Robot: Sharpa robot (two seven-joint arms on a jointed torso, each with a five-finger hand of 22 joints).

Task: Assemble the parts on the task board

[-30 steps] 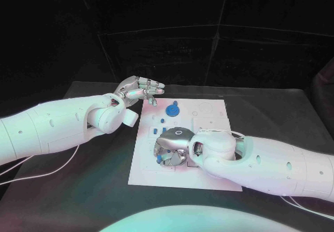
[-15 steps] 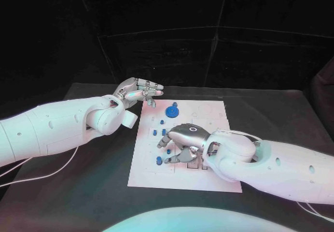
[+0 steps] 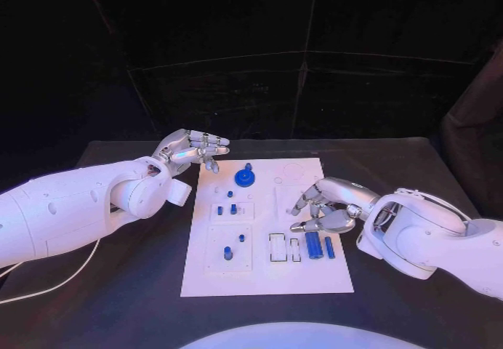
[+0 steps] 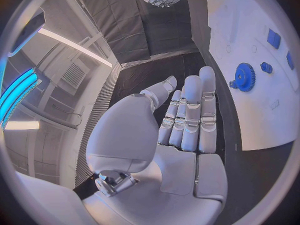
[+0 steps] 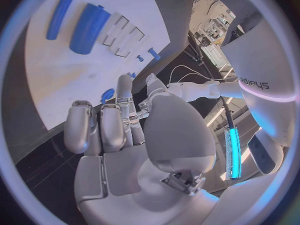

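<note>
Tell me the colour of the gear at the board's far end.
Blue. The gear stands out clearly against the white task board in the head view.

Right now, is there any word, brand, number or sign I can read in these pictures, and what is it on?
"sharpa": on the white casing of the robot's torso, seen in the right wrist view, running sideways in the picture.
The task board bears faint outlines near its slots; if any are labels, they are too small to read.
The blue gear and the other blue parts show no readable marks.
</note>
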